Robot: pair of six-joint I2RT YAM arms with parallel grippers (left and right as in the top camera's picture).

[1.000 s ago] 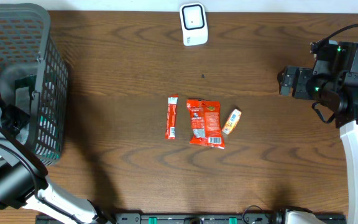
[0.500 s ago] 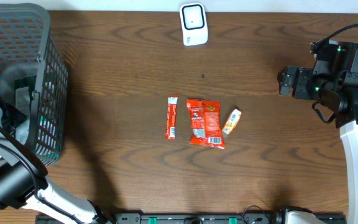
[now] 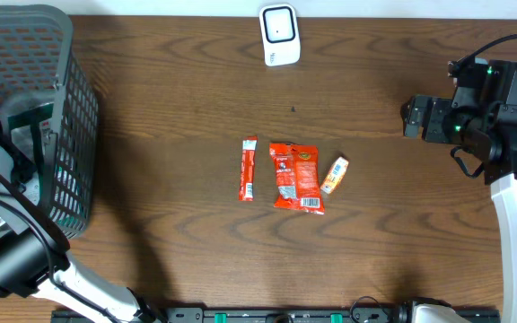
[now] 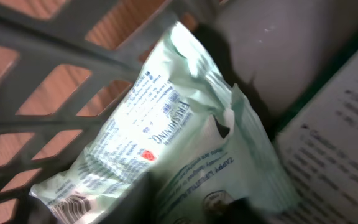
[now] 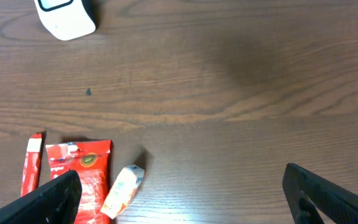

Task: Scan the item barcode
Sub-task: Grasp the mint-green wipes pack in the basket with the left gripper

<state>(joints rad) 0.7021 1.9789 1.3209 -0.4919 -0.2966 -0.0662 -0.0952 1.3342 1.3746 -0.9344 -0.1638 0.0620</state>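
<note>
The left gripper [image 4: 185, 208] is down inside the basket [image 3: 25, 36], its jaws so close to the pale green pouch [image 4: 166, 118] that I cannot tell whether they have closed on it. The pouch leans on the mesh wall. In the wrist view its long axis runs lower left to upper right, with what looks like the barcode [image 4: 70, 202] at the low end. The right gripper [image 5: 180, 177] hangs wide open and empty, well apart. The scanner [image 3: 279, 34] stands at the far edge of the table [image 3: 196, 108].

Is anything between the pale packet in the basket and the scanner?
Yes: the basket's mesh wall stands between the pale green packet and the white scanner, so it would likely need lifting out over the rim. Past that, nothing lies on the path; the snack packs sit off it.
</note>
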